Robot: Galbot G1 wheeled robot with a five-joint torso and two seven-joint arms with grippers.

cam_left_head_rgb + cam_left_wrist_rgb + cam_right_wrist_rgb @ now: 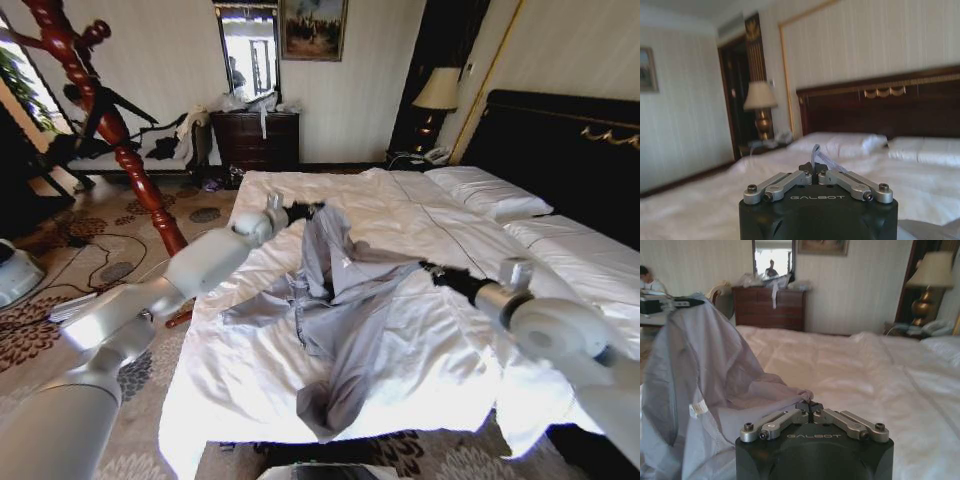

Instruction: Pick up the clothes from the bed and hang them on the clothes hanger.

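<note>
Head view, near to far. The grey shirt (pixel 340 300) lies spread over the white duvet of the bed (pixel 440 370), its lower end trailing toward 6 o'clock at the near side edge. At about 3 o'clock of the garment, the right gripper (pixel 432 268) pinches a fold of thin cloth, jaws pressed together on it; the right wrist view shows the same fold caught at the fingertips (pixel 809 405) and a white label (pixel 698 409) on the cloth. At about 11 o'clock, the left gripper (pixel 312 210) holds the raised peak of the shirt, jaws likewise closed on cloth (pixel 816 165). Beyond, at 10 o'clock, stands a red wooden coat stand (pixel 100 110). To lift well, both arms should probably rise together and evenly, keeping the span between the grips taut so the cloth neither slips nor drags bedding along.
</note>
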